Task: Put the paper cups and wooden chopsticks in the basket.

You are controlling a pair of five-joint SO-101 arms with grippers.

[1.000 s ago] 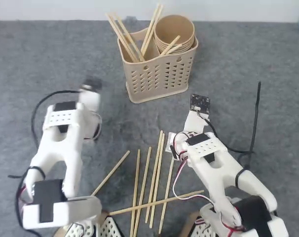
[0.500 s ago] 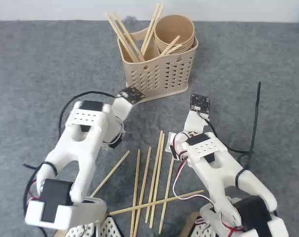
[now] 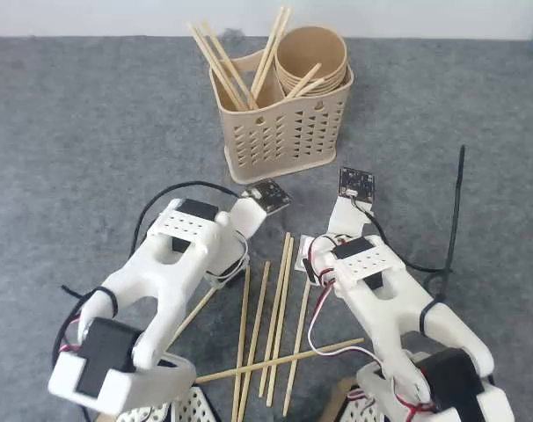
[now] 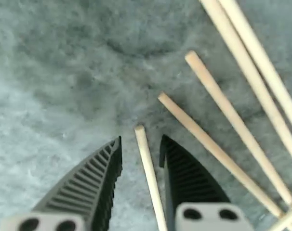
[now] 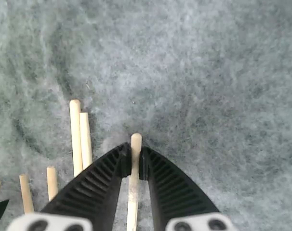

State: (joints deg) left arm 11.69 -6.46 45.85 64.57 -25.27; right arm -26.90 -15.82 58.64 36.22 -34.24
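Left arm point(image 3: 174, 264) has swung in from the left side twd centre over the last sec and now sits above the loose sticks. Right arm point(image 3: 381, 281) unchanged.

High view gives the layout. Approx. seven thin pale wooden chopsticks point(image 3: 271, 316) lie loose on the grey felt-like table cover point(image 3: 91, 114) btwn the two arms, most roughly parallel, one lying across their near ends. Behind them is the beige perforated plastic basket point(image 3: 284, 132), already holding stacked brown paper cups point(image 3: 312, 54) on its right side and more sticks leaning in the left compartment and in the cups.

Left wrist view adds the jaw detail. Left gripper point(image 4: 140, 143) is released, black ridged fingers point(image 4: 100, 183) spread either side of one chopstick end point(image 4: 148, 178), not touching it; other sticks lie just beside.

Right wrist view: right gripper point(image 5: 135, 153) is clenched on a single chopstick tip point(image 5: 135, 140) that pokes out past the fingertips, low over the cover. A pair of stick ends lies near it.
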